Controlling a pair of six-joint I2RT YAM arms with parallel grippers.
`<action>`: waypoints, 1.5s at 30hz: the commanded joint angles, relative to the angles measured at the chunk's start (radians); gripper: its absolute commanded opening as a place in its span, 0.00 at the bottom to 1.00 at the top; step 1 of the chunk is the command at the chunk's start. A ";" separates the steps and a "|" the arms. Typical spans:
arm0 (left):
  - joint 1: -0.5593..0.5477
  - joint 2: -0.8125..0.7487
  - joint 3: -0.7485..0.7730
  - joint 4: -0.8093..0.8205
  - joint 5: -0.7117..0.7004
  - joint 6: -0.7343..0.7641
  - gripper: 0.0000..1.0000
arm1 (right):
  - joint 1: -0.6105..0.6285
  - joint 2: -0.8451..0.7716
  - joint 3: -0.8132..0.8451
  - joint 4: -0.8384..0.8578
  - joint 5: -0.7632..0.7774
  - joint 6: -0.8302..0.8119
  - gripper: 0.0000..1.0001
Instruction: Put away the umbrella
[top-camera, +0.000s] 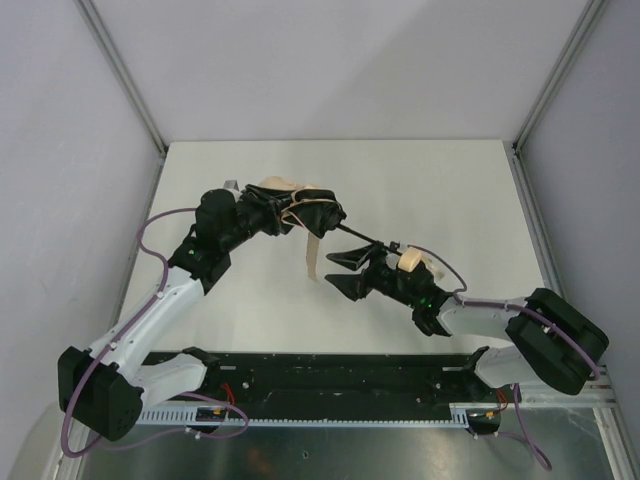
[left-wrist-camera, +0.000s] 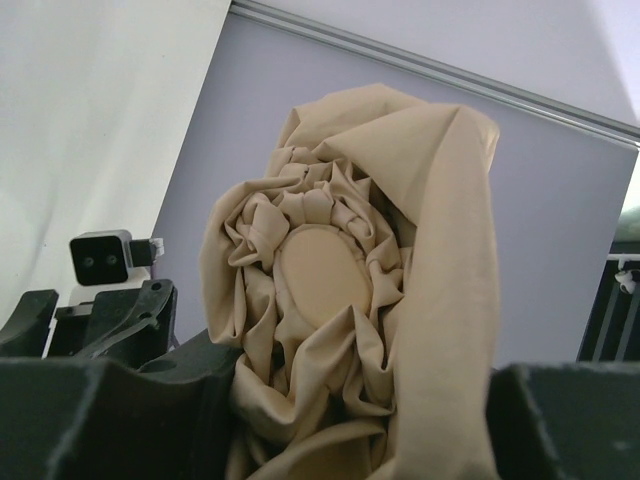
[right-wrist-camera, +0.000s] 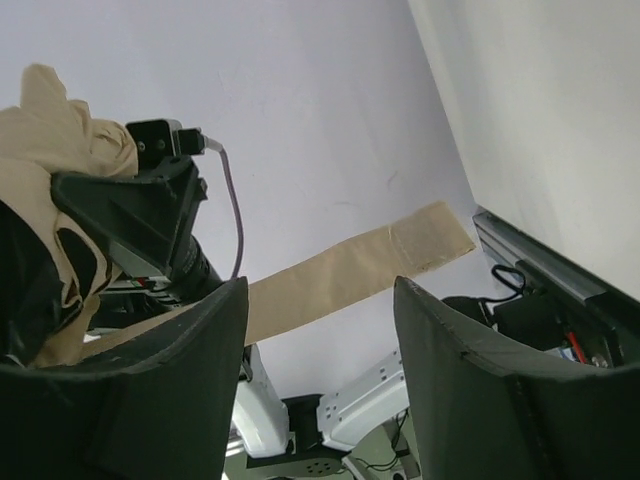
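Umbrella (top-camera: 278, 186) is held over the worktop (top-camera: 450, 180), left of centre, with your left jaws clamped on its bunched beige canopy. Its strap (top-camera: 312, 255) dangles below the bundle. The thin black shaft (top-camera: 365, 237) runs rightward to the pale handle (top-camera: 408, 260), just behind your right jaws. Those stand apart, gripping nothing, pointed toward the strap.

In the top view we cannot see the fingertips of the left gripper (top-camera: 285, 212); the fabric of the umbrella (top-camera: 280, 186) buries them. From the left wrist, the frame's bottom edge cuts off the umbrella's lower folds. From the right wrist, the strap (right-wrist-camera: 350, 265) is partly hidden at lower left behind a finger (right-wrist-camera: 180, 380) of the right gripper (right-wrist-camera: 318, 292), and the left edge crops the umbrella.
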 joint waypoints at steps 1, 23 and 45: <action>-0.004 -0.021 0.055 0.097 0.026 -0.037 0.00 | 0.047 0.000 -0.004 0.052 0.075 0.046 0.62; -0.015 -0.066 0.028 0.102 0.023 -0.042 0.00 | 0.106 0.074 -0.014 0.119 0.144 0.085 0.57; -0.078 -0.080 0.015 0.100 -0.001 -0.048 0.00 | 0.072 0.166 0.011 0.251 0.139 0.075 0.28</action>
